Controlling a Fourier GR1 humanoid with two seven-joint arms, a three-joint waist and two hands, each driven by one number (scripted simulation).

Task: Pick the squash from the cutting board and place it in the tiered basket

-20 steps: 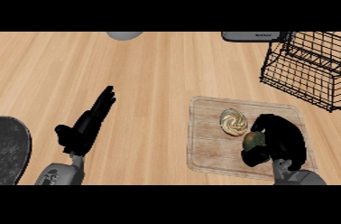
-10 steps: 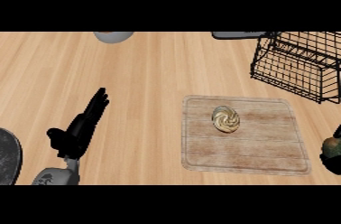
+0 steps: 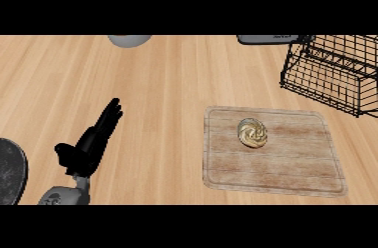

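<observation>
A small pale, swirled pastry [image 3: 252,132] lies on the wooden cutting board [image 3: 295,167], toward its upper left part. The black wire tiered basket [image 3: 334,72] stands at the far right, beyond the board. My left hand [image 3: 92,142] rests at the lower left with its fingers straight, well away from the board. My right hand is out of the view.
A dark round pan [image 3: 9,169] shows at the left edge. A grey bowl [image 3: 130,40] and a dark grey object [image 3: 269,39] sit at the counter's far edge. Bare wooden counter [image 3: 170,82] lies between my left hand and the board.
My right hand, which was over the board holding the squash, has drawn back past the lower right and left the view. The squash has left the board with it.
</observation>
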